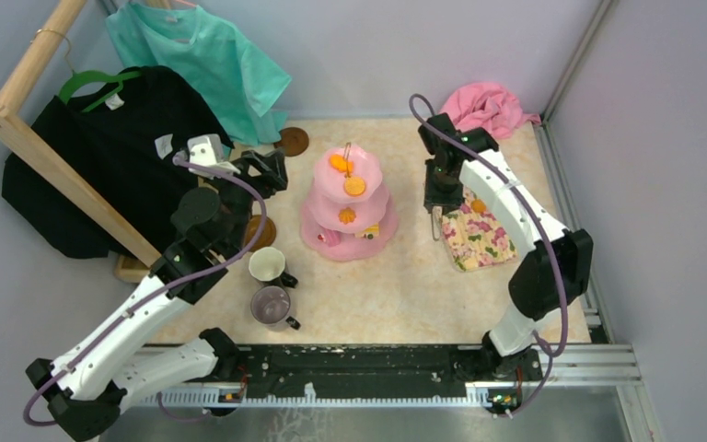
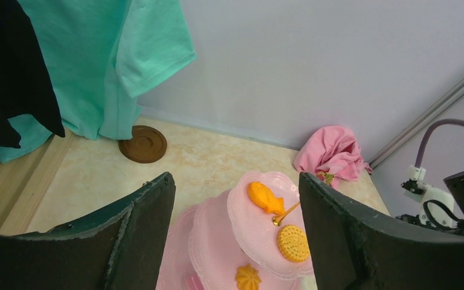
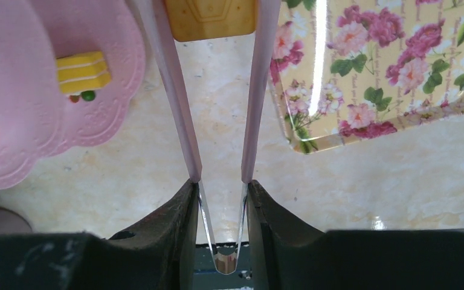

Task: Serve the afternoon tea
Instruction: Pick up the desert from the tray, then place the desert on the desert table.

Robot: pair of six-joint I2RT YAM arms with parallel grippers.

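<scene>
I see the right gripper (image 3: 220, 187) clamped on pink tongs (image 3: 176, 103), which pinch a tan biscuit (image 3: 210, 18) between the cake stand (image 1: 324, 196) and the floral tray (image 3: 386, 72). Left gripper (image 2: 235, 181) gapes wide and empty by the stand. Several snacks are loaded. Left, I reckon: this biscuit, an orange snack on the tray, plus the white mug (image 1: 266, 265) and grey-purple mug (image 1: 271, 304), neither on a saucer (image 1: 292, 141).

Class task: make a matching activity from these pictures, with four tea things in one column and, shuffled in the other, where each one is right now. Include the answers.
Things
1. fish-shaped snack
2. yellow cake slice
3. square biscuit
4. white mug

Places
A. pinched between the pink tongs
B. top tier of the cake stand
C. on the table, beside the grey-purple mug
D. bottom tier of the cake stand

Pairs: 1-B, 2-D, 3-A, 4-C
</scene>
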